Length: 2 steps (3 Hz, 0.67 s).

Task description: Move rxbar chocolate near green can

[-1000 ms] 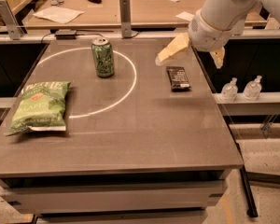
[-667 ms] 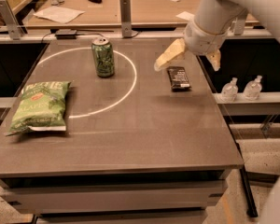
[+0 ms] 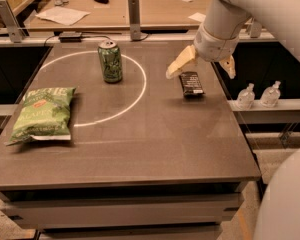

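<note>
Over the last second the end effector (image 3: 204, 66) had lowered slightly and shifted left. It hung just above the rxbar chocolate (image 3: 191, 83) with its fingers (image 3: 180, 64) spread wide, holding nothing.

The bar lay flat and untouched near the right edge of the worktop (image 3: 155, 149), toward the far right corner. The green can (image 3: 110, 61) stood well apart, left of centre at the far side.

Judgement: the grasp was imminent and the transfer had not begun.

Lettering on the bar, the can and the green chip bag (image 3: 42, 114) could not be read.
</note>
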Available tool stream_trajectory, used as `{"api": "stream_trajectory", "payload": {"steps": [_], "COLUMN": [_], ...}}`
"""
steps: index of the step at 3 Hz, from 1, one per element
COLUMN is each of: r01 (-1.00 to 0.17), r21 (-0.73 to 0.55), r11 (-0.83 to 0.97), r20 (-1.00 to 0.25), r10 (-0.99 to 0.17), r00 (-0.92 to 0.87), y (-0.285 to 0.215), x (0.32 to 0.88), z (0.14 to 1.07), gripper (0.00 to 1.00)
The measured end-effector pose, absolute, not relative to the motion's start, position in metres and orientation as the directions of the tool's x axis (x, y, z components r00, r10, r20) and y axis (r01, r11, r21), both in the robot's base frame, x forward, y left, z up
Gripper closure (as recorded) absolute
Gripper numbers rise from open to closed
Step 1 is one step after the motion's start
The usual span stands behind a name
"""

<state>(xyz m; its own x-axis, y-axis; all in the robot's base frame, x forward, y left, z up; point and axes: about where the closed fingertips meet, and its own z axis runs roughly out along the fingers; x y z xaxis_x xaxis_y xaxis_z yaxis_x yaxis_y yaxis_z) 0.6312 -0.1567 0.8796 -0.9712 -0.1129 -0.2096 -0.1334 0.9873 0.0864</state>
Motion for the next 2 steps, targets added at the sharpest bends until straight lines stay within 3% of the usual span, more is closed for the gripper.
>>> {"api": "stream_trajectory", "payload": {"steps": [2], "r01": [-0.087], "r21": [0.081], "r11": [0.993], "r20": [-0.198], "r10": [-0.070], "r00": [-0.978], "y": [-0.1417], "x": [0.6460], "z": [0.8716], "gripper": [0.00]}}
